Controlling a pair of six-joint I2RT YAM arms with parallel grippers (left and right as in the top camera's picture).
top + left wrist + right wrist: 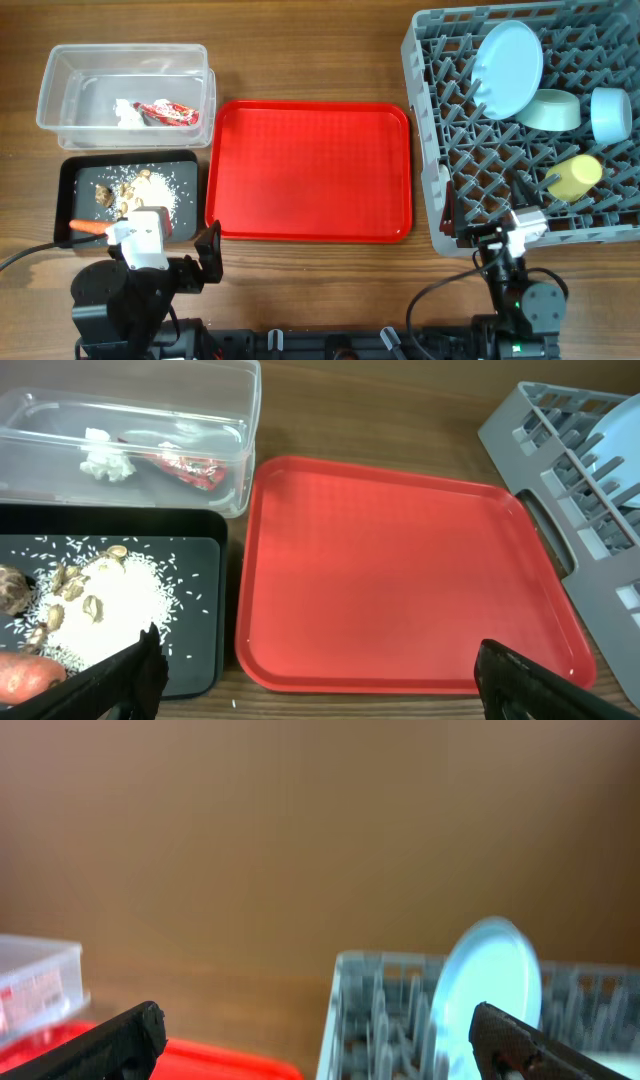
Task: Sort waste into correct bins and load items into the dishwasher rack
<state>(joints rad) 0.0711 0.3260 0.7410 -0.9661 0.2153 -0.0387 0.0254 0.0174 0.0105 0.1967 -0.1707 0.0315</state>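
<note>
The clear tub [125, 50] at the back left holds a crumpled white tissue [125, 110] and the red wrapper [168, 113]. In front of it, the black tray [75, 175] holds rice scraps [160, 190], a brownish lump [103, 193] and the carrot [88, 227]. The grey rack [430, 60] at the right holds the pale blue plate [508, 68] on edge, the green bowl [552, 110], the light blue bowl [610, 113] and the yellow cup [575, 177]. I cannot make out the spoon. My left gripper [315, 670] is open and empty at the front edge, between the black tray and the red tray. My right gripper [315, 1030] is open and empty by the rack's front left corner.
The large red serving tray [310, 170] lies bare in the middle of the wooden table, between the bins and the rack. A single rice grain lies on the wood in front of it. The arm bases stand at the table's front edge.
</note>
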